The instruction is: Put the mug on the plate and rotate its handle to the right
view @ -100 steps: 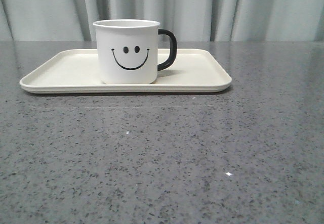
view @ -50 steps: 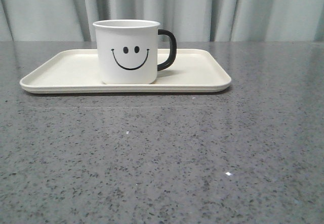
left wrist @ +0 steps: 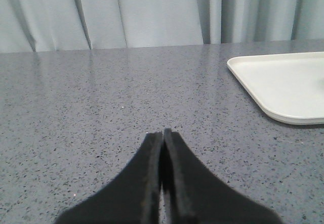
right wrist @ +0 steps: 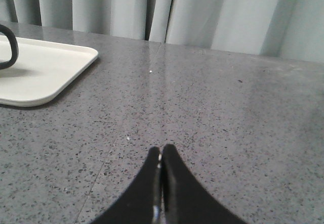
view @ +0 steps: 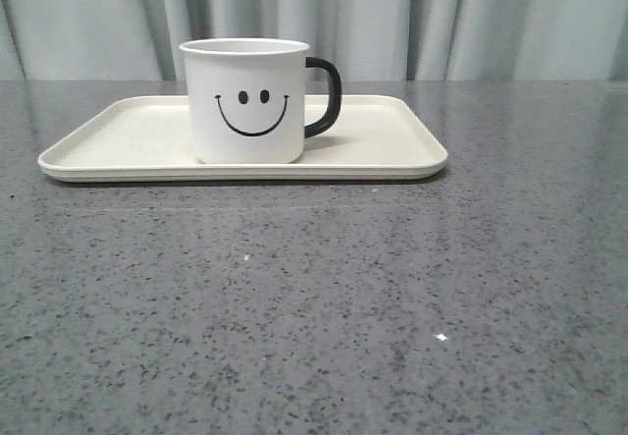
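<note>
Neither arm appears in the front view. The left gripper (left wrist: 162, 133) shows in its own wrist camera as two black fingers (left wrist: 147, 168) pressed flat together along their inner edges, the tips meeting in a narrow point, with nothing between them. The right gripper (right wrist: 161, 149) looks the same in its wrist camera: both dark fingers (right wrist: 174, 183) closed against each other, only a thin seam running between them, tips level and empty. Both point away from the robot, toward the far side of the scene
</note>
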Controlling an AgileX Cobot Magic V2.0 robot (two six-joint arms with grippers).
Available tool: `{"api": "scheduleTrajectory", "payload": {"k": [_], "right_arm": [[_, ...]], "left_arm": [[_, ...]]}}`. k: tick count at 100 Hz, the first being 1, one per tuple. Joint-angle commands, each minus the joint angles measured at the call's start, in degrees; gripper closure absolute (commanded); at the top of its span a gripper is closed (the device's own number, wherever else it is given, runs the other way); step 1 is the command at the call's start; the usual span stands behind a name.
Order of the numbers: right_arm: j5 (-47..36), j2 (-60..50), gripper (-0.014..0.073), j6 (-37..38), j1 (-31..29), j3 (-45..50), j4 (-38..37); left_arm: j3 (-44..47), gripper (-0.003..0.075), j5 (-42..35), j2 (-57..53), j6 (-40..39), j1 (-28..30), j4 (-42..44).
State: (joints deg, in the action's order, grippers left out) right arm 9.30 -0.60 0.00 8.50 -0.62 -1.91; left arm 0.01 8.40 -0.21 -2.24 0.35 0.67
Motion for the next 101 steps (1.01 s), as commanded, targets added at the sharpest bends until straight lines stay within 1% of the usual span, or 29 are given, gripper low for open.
{"api": "scheduleTrajectory", "payload": {"k": [1, 11, 101], "right_arm": [[-7.49, -1.18, 0.0659, 0.00, -0.34, 0.22, 0.46], [-10.35, -1.18, 0.0659, 0.00, -0.34, 2.27, 0.46], [-9.65, -1.18, 0.0659, 0.00, -0.34, 2.20, 0.46]], "left_arm": [[0.55, 0.0740, -4.39, -1.69, -0.08, 0.11, -0.05], [0.55, 0.0740, -4.39, -1.69, -0.08, 0.11, -0.05], [0.55, 0.0740, -4.39, -1.69, -0.08, 0.11, -0.05]]}}
